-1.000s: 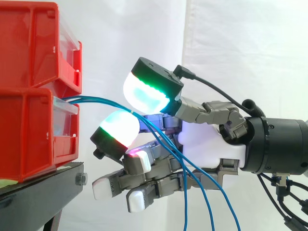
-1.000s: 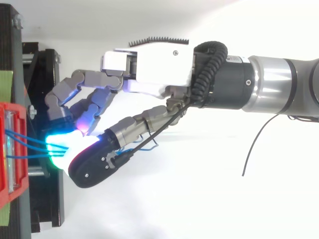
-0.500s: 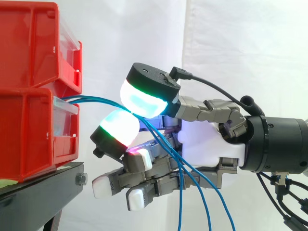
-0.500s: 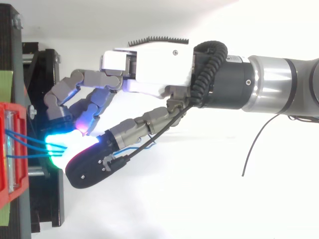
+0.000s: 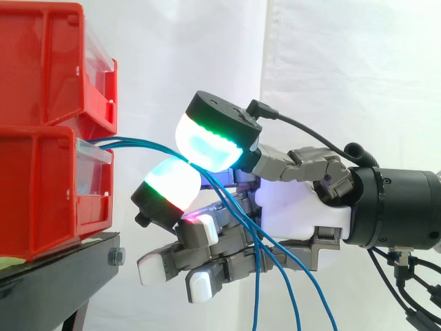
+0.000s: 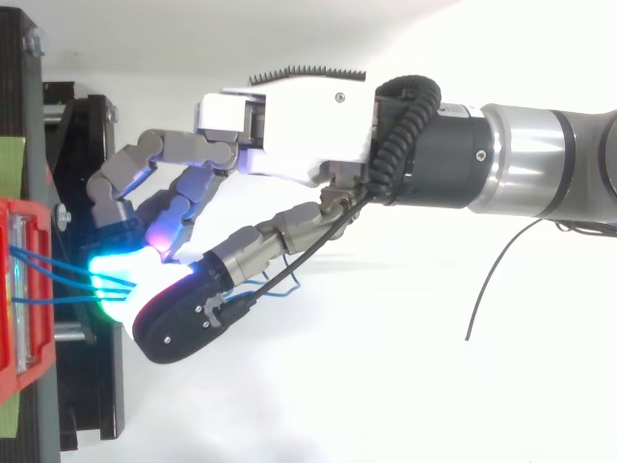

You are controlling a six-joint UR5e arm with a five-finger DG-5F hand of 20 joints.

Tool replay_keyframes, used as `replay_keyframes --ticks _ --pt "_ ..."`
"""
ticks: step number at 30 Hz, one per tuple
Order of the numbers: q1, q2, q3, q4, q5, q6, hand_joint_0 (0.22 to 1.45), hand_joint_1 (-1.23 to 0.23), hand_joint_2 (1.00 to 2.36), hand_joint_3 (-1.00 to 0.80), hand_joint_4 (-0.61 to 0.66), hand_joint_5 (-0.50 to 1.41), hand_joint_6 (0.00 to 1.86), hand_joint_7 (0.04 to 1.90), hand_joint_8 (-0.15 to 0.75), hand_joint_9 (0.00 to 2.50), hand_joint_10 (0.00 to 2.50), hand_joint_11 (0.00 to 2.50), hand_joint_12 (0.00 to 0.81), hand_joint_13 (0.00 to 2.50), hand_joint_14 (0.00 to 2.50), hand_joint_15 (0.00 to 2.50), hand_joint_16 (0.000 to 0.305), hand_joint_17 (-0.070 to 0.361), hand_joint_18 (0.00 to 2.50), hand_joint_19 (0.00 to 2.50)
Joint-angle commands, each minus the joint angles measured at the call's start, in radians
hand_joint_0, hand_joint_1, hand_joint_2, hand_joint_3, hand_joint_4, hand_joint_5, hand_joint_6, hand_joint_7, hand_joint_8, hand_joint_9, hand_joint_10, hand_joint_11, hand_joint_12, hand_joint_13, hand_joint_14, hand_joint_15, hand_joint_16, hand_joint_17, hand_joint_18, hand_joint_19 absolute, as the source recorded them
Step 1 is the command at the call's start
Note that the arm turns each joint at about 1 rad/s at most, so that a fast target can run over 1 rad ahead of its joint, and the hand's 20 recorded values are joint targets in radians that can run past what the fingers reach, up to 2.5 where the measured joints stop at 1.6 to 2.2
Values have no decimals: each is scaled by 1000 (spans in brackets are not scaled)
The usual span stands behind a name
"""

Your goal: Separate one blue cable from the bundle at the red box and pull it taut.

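Observation:
Three thin blue cables [image 5: 148, 146] come out of the lower red box [image 5: 41, 186] and run right into my hand [image 5: 296, 203]. The thumb pad [image 5: 207, 141], glowing green and cyan, sits above a white and green finger pad [image 5: 171, 183]. The cables pass between these two pads where they meet, then hang down in front of the palm. The other fingers are curled below, free of the cables. From above, the cables [image 6: 53, 280] spread from the box [image 6: 24, 289] to the glowing pads of the hand [image 6: 299, 135]. I cannot tell whether one cable or all are pinched.
A second red bin [image 5: 48, 62] is stacked on the lower one, both on a black stand [image 5: 55, 276]. A white curtain [image 5: 344, 69] hangs behind. The arm [image 6: 540, 164] enters from the right.
The thumb pad dipped toward the box half a second ago and has drawn back a little. The hanging cable ends have swung slightly left. The hand stays by the box.

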Motion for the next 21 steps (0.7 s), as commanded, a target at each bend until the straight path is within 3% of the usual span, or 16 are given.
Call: replay_keyframes --ticks 1,11,21 --pt "0 0 0 -4 0 1 782 -870 1000 -500 -54 -178 898 1104 300 1031 23 1085 342 743 19 455 43 96 772 691" --pt "3 0 0 -2 0 7 768 -918 1000 -500 -13 -170 896 1134 303 1058 23 1104 337 780 19 473 42 94 802 689" --pt "5 0 0 1 2 8 575 -849 1000 -500 84 -149 888 1168 319 1109 23 1085 348 813 20 509 43 97 834 744"
